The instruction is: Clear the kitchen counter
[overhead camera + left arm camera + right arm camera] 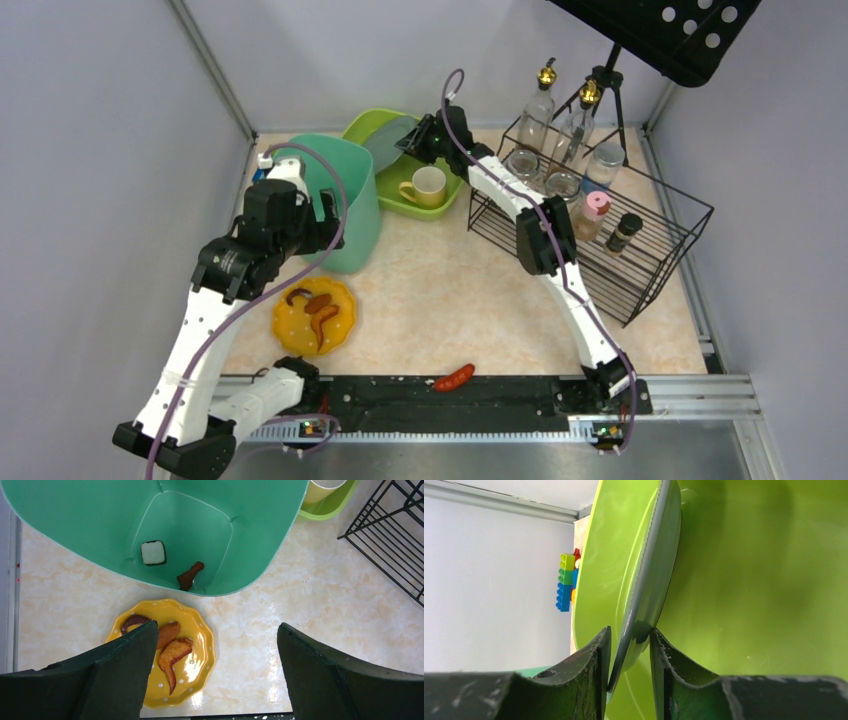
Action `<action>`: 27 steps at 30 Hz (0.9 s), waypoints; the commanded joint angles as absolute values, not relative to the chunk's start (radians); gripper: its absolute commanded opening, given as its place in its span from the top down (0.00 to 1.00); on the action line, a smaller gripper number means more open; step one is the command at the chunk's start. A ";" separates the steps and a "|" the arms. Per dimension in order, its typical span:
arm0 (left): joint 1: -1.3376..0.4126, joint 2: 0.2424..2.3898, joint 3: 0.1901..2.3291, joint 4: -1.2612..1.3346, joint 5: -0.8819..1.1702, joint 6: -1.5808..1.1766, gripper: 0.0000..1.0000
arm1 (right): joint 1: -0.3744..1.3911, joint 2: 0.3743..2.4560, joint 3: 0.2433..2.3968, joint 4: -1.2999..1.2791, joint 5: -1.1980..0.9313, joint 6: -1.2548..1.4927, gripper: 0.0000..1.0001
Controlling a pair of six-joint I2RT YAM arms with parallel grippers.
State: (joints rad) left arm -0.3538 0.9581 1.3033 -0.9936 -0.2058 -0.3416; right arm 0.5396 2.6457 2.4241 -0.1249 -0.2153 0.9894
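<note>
Grey plate stands between slightly parted right fingers; left fingers gape wide.

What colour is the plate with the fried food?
Yellow with white dots; the plate shows best in the left wrist view.

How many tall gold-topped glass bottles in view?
2. The left tall gold-topped glass bottle and the right bottle stand side by side at the far end of the black wire rack. None looks hidden.
</note>
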 commanded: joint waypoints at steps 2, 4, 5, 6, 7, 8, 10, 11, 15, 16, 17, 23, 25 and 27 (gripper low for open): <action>-0.355 0.948 1.297 -0.945 -0.195 -0.338 0.07 | 0.552 2.614 2.503 -0.112 -0.237 0.972 0.67; -0.355 0.945 1.296 -0.945 -0.196 -0.337 0.07 | 0.552 2.604 2.502 -0.140 -0.230 0.956 0.66; -0.354 0.943 1.296 -0.944 -0.194 -0.339 0.07 | 0.552 2.602 2.504 -0.152 -0.224 0.949 0.67; -0.355 0.943 1.297 -0.943 -0.192 -0.338 0.07 | 0.551 2.600 2.505 -0.168 -0.220 0.943 0.67; -0.355 0.943 1.297 -0.943 -0.189 -0.338 0.07 | 0.551 2.599 2.505 -0.180 -0.220 0.938 0.69; -0.354 0.943 1.296 -0.944 -0.189 -0.338 0.07 | 0.548 2.600 2.507 -0.191 -0.229 0.935 0.70; -0.354 0.939 1.294 -0.943 -0.188 -0.337 0.07 | 0.543 2.599 2.507 -0.214 -0.243 0.930 0.70; -0.354 0.939 1.293 -0.941 -0.188 -0.337 0.07 | 0.542 2.598 2.507 -0.225 -0.245 0.925 0.70; -0.354 0.940 1.290 -0.936 -0.178 -0.339 0.07 | 0.539 2.587 2.504 -0.252 -0.248 0.906 0.69; -0.354 0.940 1.290 -0.935 -0.177 -0.339 0.07 | 0.538 2.583 2.504 -0.255 -0.246 0.903 0.69; -0.355 0.938 1.288 -0.935 -0.178 -0.338 0.07 | 0.538 2.579 2.505 -0.258 -0.242 0.899 0.68; -0.354 0.931 1.285 -0.933 -0.180 -0.336 0.07 | 0.536 2.586 2.520 -0.255 -0.217 0.902 0.66; -0.354 0.931 1.284 -0.934 -0.182 -0.335 0.07 | 0.537 2.613 2.539 -0.237 -0.234 0.924 0.66; -0.355 0.934 1.284 -0.933 -0.182 -0.334 0.07 | 0.541 2.641 2.570 -0.224 -0.250 0.942 0.66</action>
State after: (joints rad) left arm -0.3538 0.9485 1.2907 -0.9863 -0.1890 -0.3416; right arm 0.5346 2.6457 2.4557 -0.3077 -0.2150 0.9134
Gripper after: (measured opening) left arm 0.927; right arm 0.340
